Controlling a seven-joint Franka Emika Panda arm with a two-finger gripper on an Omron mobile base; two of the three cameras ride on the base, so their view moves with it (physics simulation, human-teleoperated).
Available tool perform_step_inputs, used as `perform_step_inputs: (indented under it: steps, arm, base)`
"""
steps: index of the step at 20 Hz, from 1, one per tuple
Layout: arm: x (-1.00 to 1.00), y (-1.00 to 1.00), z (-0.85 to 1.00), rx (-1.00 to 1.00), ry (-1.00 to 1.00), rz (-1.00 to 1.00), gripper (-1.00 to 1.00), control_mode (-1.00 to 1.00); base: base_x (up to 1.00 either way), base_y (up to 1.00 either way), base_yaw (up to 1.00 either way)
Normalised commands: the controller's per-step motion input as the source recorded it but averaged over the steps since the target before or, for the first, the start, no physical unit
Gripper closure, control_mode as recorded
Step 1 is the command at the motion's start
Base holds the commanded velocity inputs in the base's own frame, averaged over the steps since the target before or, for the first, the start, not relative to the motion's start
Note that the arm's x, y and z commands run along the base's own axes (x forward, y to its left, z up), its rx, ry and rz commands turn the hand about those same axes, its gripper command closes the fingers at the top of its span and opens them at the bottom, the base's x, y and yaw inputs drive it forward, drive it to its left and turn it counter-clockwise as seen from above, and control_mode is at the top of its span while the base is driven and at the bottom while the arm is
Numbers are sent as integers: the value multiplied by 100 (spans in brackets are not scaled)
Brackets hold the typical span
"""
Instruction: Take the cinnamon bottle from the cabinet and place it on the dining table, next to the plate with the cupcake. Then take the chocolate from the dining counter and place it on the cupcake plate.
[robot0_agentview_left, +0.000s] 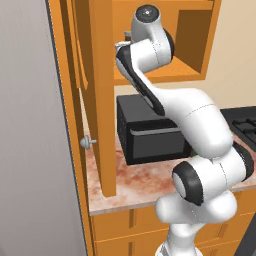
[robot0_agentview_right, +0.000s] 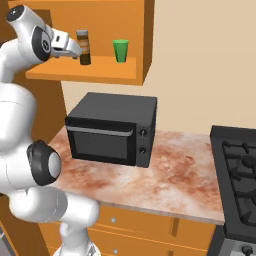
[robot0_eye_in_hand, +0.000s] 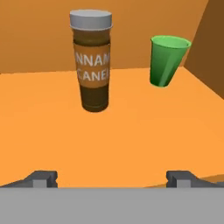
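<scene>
The cinnamon bottle (robot0_eye_in_hand: 92, 61) stands upright on the shelf of the orange-brown cabinet (robot0_eye_in_hand: 131, 131), a dark-brown jar with a grey cap and an orange label. In the right base view the cinnamon bottle (robot0_agentview_right: 84, 47) sits at the shelf's left part, with my gripper (robot0_agentview_right: 75, 51) just short of it, reaching in from the left. In the hand view my gripper (robot0_eye_in_hand: 112, 177) is open, its fingertips (robot0_eye_in_hand: 43, 177) spread wide and the bottle a short way ahead, left of centre. The dining table, plate, cupcake and chocolate are out of view.
A green cup (robot0_agentview_right: 120, 50) stands on the same shelf to the right of the bottle. Below the cabinet (robot0_agentview_right: 100, 70) a black microwave (robot0_agentview_right: 112, 129) sits on a marbled counter (robot0_agentview_right: 170, 175). A stove (robot0_agentview_right: 240, 170) lies at the right. The open cabinet door (robot0_agentview_left: 102, 100) hangs beside my arm.
</scene>
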Motion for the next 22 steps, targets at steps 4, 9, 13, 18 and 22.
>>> perform_step_inputs:
  steps: [4, 9, 13, 18, 22]
  arm:
    - [68, -24, 8, 6, -3, -5, -100, -100]
    - [61, -3, -23, 0, -7, 2, -100, -100]
    - [51, 3, -17, 0, -8, 11, -100, -100]
    - [68, 0, -8, 0, -9, 5, -100, -100]
    - [84, 0, -5, 0, 0, 0, -100, -100]
  base:
    - [0, 0, 0]
    - [0, 0, 0]
    - [0, 0, 0]
    - [0, 0, 0]
    - [0, 0, 0]
